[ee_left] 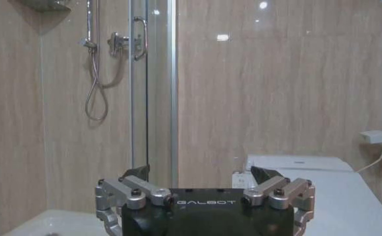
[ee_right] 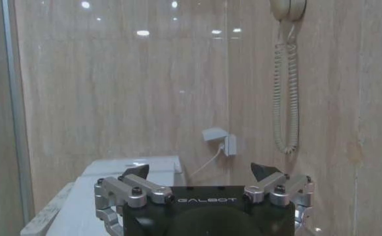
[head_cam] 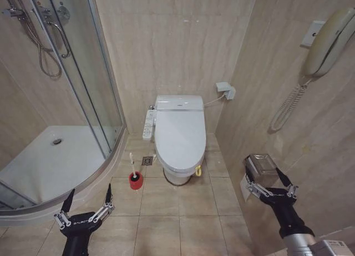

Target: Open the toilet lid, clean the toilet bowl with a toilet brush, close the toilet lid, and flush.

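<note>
— What is by the wall?
— A glass shower door [head_cam: 91,73], a white shower tray [head_cam: 39,164] and a hose [head_cam: 47,51].
— And on the other side?
— A phone [head_cam: 327,40] with a curly cord [head_cam: 288,106], above a shiny paper holder [head_cam: 259,164].

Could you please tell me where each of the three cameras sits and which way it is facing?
Head view: high on the robot, looking forward and down at the closed toilet lid, the toilet brush and the shower; left gripper and right gripper show low, both open.
Left wrist view: behind the left gripper, facing the shower and wall.
Right wrist view: behind the right gripper, facing the wall phone.
Shared: all three show the toilet.
</note>
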### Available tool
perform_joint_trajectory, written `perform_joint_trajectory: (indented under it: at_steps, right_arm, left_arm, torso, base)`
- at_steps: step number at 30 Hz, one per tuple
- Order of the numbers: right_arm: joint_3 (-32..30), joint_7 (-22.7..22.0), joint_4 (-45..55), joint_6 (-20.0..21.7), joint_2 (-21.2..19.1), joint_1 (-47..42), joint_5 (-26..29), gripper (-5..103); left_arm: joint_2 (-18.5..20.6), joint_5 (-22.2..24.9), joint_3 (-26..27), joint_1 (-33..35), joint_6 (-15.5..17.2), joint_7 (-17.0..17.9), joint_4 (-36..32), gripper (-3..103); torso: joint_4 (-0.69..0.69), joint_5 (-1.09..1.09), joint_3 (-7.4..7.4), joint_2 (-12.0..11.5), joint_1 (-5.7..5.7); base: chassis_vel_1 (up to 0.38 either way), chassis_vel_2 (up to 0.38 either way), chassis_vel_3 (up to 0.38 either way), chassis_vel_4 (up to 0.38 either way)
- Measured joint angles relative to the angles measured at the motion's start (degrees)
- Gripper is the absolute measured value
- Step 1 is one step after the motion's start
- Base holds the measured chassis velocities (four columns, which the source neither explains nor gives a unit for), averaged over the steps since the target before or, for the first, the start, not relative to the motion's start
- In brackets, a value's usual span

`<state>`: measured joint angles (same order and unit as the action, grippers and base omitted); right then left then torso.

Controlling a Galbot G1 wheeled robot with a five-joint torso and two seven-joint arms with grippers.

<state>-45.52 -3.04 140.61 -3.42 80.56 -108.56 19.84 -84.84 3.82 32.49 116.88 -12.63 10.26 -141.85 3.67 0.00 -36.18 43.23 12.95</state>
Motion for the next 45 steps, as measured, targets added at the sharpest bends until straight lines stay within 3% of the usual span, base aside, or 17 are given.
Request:
perform_joint_trajectory:
  at_steps: [10,45]
  right_arm:
    - [0.4,-0.3,-2.1,-2.2,-0.8,0.7,-0.7,100]
    - [1.7,-0.4,-2.3,-2.0,-2.0,2.8,0.3,100]
  left_arm:
    - [0.0,0.0,0.0,0.0,0.0,0.0,0.0,100]
    - [0.0,0.0,0.0,0.0,0.0,0.0,0.0,100]
  torso:
    - [0.0,0.0,0.0,0.0,0.0]
    - [0.01,0.0,-0.01,0.0,0.02]
  base:
    - [0.0,0.0,0.0,0.0]
    - [-0.042,0.037,0.041,-0.04]
